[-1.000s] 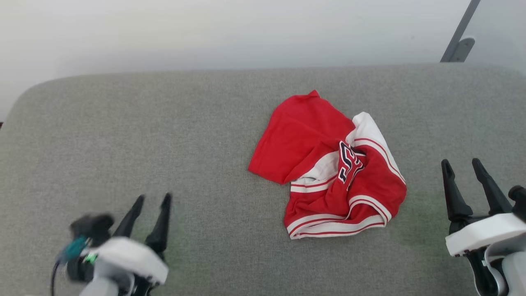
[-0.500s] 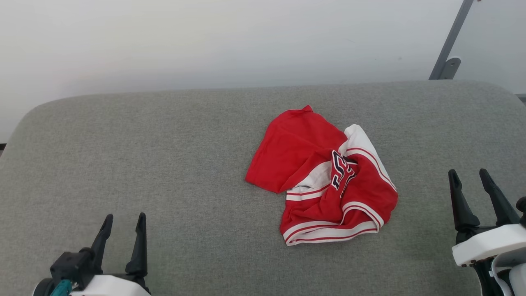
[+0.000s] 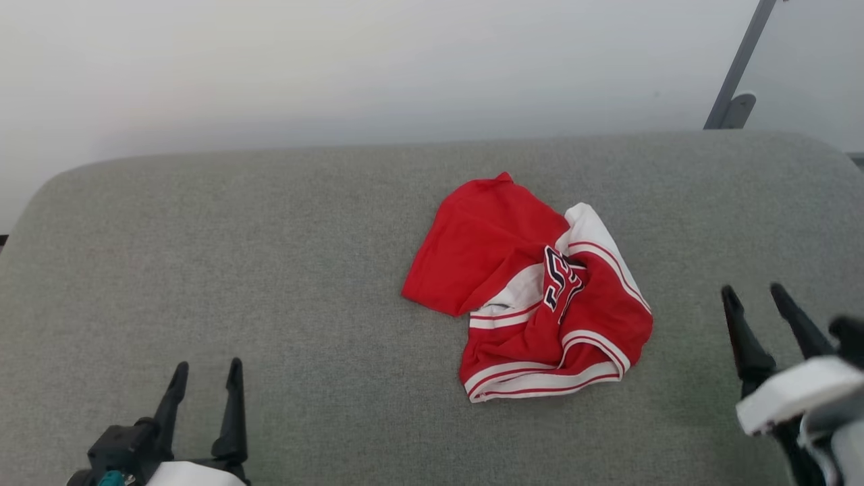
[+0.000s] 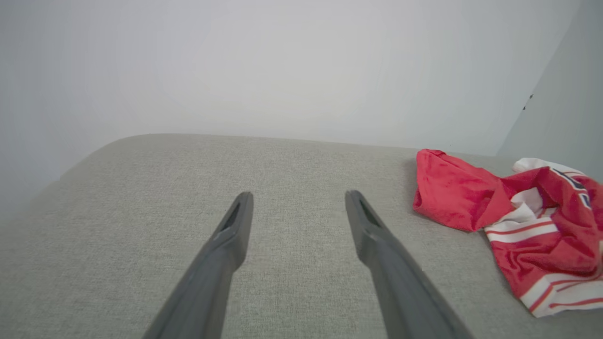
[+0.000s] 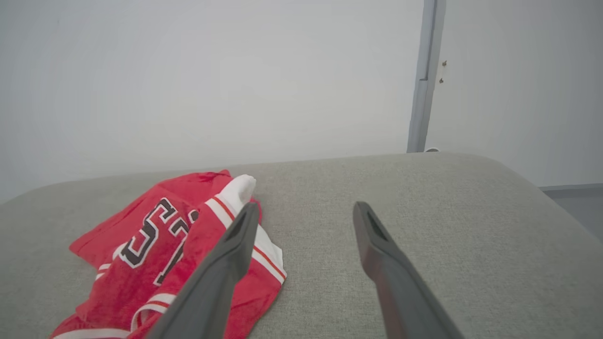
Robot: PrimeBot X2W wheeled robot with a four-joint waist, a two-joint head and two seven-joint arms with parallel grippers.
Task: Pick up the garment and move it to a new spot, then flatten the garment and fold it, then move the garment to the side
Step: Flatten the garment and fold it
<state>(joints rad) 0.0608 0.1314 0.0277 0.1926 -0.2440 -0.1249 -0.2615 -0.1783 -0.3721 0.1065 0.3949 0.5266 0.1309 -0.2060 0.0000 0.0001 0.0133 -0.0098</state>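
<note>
Left tool (image 3: 208, 368) at lower left, released, fingers apart, nothing between them. Right tool (image 3: 752, 291) at lower right, likewise spread and empty, its white body blurred. Jersey (image 3: 526, 290) crumpled in a heap on grey bench (image 3: 270, 256), right of centre, well apart from left tool, nearer right tool yet clear of it. Black lettering half hidden in folds, perhaps digits.

left claw (image 4: 297, 195) spread, empty | garment (image 4: 513, 226) crumpled, view's right, apart | grey surface (image 4: 118, 197)
</note>
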